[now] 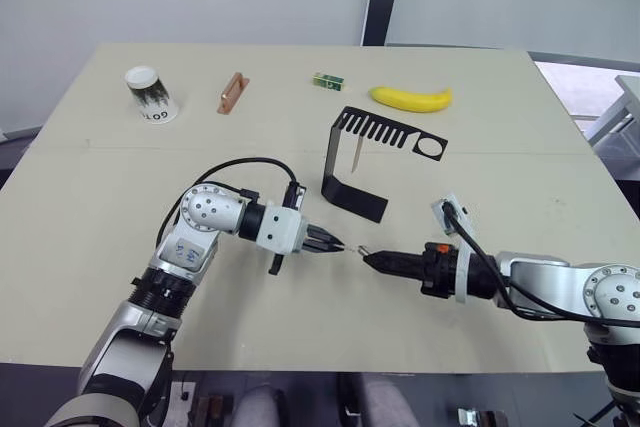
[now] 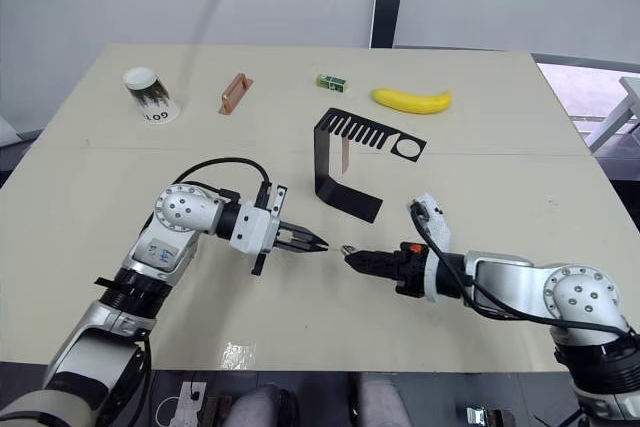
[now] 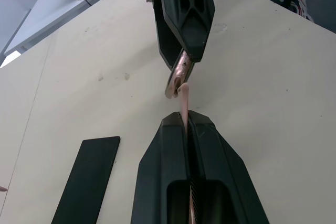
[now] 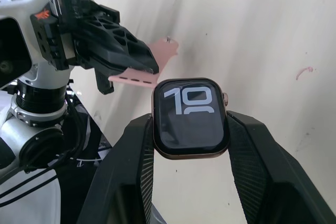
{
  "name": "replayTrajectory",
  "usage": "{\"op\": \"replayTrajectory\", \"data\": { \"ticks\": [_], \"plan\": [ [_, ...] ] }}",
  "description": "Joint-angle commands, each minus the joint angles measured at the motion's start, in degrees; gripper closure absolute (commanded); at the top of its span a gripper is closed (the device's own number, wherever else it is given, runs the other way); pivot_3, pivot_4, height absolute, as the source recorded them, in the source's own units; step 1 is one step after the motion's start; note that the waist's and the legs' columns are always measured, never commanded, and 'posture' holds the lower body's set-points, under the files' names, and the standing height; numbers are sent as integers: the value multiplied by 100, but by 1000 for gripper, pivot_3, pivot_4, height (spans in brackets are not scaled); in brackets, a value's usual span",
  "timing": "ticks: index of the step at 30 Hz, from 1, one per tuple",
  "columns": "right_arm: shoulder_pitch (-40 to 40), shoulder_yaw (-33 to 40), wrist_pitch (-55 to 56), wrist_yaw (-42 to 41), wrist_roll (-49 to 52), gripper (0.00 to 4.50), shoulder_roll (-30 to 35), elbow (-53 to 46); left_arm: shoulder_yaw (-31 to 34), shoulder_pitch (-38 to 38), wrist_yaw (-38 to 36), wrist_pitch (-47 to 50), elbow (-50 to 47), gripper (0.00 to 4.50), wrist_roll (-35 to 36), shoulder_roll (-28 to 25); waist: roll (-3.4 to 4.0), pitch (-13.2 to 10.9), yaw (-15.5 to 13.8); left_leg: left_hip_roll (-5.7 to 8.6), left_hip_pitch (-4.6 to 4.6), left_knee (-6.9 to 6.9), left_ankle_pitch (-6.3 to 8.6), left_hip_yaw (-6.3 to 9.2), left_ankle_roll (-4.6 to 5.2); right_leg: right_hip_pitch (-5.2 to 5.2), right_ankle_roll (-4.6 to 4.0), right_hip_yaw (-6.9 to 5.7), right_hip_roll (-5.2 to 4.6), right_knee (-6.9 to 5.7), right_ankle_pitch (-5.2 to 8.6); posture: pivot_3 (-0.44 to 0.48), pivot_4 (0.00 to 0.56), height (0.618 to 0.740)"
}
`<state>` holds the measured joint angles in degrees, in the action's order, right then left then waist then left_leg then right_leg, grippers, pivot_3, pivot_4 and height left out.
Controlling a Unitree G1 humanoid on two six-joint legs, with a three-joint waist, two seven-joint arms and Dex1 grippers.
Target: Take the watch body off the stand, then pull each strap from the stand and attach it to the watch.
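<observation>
Low over the tabletop (image 1: 90,247), the right hand (image 4: 190,145) clamps the watch body (image 4: 190,117), its face reading "10". Facing it, the left hand (image 1: 335,244) pinches one pink strap (image 4: 144,66) edge-on, tip almost touching the watch. Beyond, another strap (image 2: 343,156) hangs from the stand (image 1: 352,162). Farther back, a paper cup (image 1: 150,93) carries black lettering.

Bare table (image 1: 300,317) around both claws; stand (image 1: 352,192) just behind, only nearby obstacle.
</observation>
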<state>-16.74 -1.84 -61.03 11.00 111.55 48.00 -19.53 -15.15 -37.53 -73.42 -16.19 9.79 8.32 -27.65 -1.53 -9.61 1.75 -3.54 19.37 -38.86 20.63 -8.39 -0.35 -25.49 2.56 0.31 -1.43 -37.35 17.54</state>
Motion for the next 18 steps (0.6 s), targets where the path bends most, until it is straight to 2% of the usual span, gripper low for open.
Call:
{"op": "replayTrajectory", "data": {
  "ticks": [1,18],
  "plan": [
    [-48,60,121,-7,145,2982,118,-129,17,-86,70,39,-131,4500,58,36,0,0,-2,0,0,0,0,0,0,0,0,0,0,0,0,0,150,740],
    [-79,12,258,-11,145,2982,156,-181,-27,-29,175,187,-230,4500,23,133,0,0,-1,0,1,0,0,0,0,0,0,0,0,1,0,0,150,740]
  ]
}}
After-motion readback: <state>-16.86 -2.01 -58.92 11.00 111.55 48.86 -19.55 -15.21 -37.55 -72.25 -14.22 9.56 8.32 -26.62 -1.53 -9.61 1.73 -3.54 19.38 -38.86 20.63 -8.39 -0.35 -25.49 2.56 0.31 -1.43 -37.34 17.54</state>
